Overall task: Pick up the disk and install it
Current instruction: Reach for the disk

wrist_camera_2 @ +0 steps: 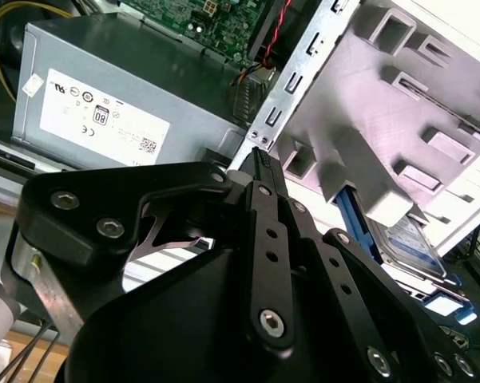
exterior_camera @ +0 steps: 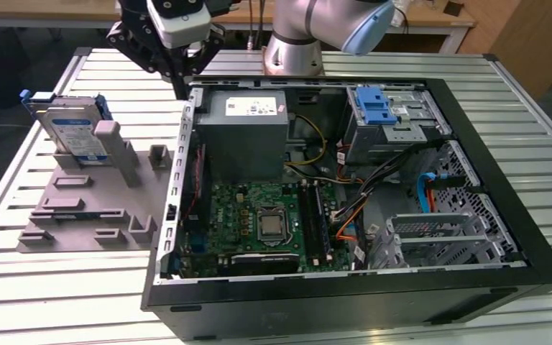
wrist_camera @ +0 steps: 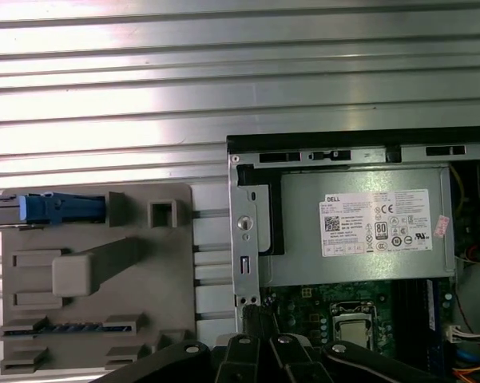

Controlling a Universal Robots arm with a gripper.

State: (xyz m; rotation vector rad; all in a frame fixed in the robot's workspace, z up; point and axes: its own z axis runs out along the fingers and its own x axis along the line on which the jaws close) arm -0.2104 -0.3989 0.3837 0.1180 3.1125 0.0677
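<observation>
The disk (exterior_camera: pixel 72 134) stands on edge in a slot of the grey fixture (exterior_camera: pixel 94 208) at the exterior view's left, silver with a white-and-blue label and a blue bracket. The first wrist view shows the disk (wrist_camera: pixel 40 210) edge-on, and the second wrist view shows the disk's (wrist_camera_2: pixel 409 242) label behind a grey post. My gripper (exterior_camera: pixel 179 85) hangs above the back left corner of the open computer case (exterior_camera: pixel 353 305), to the right of the disk and apart from it. In both wrist views the gripper (wrist_camera_2: pixel 260 159) (wrist_camera: pixel 255 313) is shut with nothing in it.
The case holds a grey power-supply box (exterior_camera: pixel 247 133), a green motherboard (exterior_camera: pixel 267 219), loose cables and a blue latch on a silver cage (exterior_camera: pixel 379 108). An empty drive cage (exterior_camera: pixel 439 237) sits at the case's right. Everything rests on a ribbed metal table (exterior_camera: pixel 65 302).
</observation>
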